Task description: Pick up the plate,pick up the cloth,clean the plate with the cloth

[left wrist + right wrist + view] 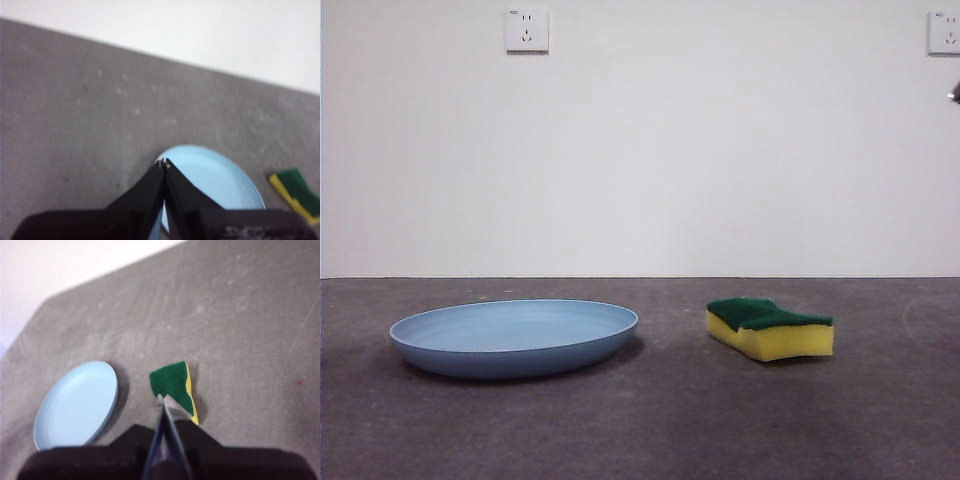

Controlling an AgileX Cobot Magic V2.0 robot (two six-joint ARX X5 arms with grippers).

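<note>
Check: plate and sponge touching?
Apart. The front view shows bare table between the plate and the sponge; the right wrist view shows the same gap.

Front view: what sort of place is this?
Probably a bare lab or test room: a grey table against a plain white wall with sockets, holding only a plate and a sponge.

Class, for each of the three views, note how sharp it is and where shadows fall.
Front view: sharp, the plate and the sponge casting soft shadows on the table. Left wrist view: soft, the shut left gripper blurred. Right wrist view: soft, the shut right gripper blurred, a shadow beside the plate.
</note>
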